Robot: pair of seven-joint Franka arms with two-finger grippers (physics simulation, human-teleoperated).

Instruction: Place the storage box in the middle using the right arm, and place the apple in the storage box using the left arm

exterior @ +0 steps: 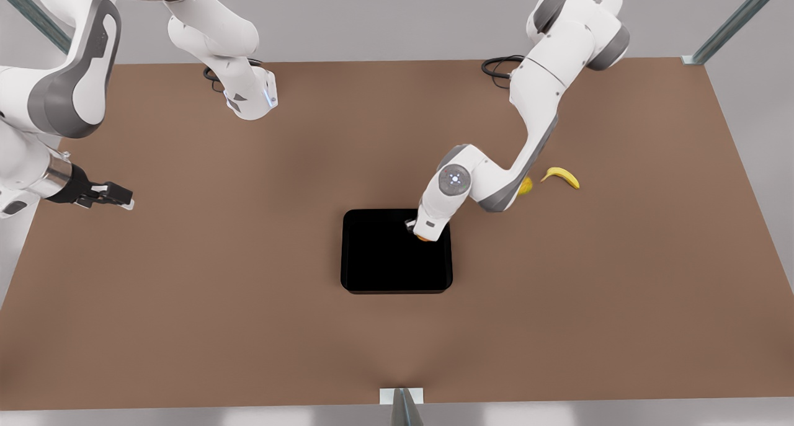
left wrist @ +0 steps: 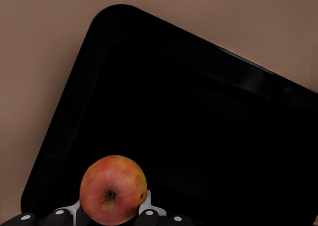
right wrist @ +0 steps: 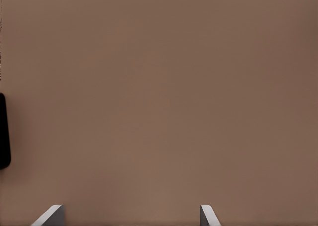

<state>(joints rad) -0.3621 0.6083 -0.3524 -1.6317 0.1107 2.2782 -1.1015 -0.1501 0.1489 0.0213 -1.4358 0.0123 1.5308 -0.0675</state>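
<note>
The storage box [exterior: 384,258] stood near the middle of the brown table [exterior: 248,327], its black interior showing nothing resting on the floor. The apple [left wrist: 113,188] was above the box's interior, close to the corner on the front view's right and far side, and whether it touched the floor could not be told. The left gripper [exterior: 422,232] reached down over that corner from the front view's right, its 2 fingers [left wrist: 149,208] closed against the apple's sides. In the front view only a sliver of the apple [exterior: 424,238] showed beneath the wrist.

The right gripper [exterior: 118,196] waited well apart at the front view's left, over bare table, its fingertips [right wrist: 52,216] spread wide with nothing between them.

A banana [exterior: 562,176] lay on the table to the front view's right of the box, with a yellow-green fruit [exterior: 526,185] just beside it, partly hidden behind the left arm.
</note>
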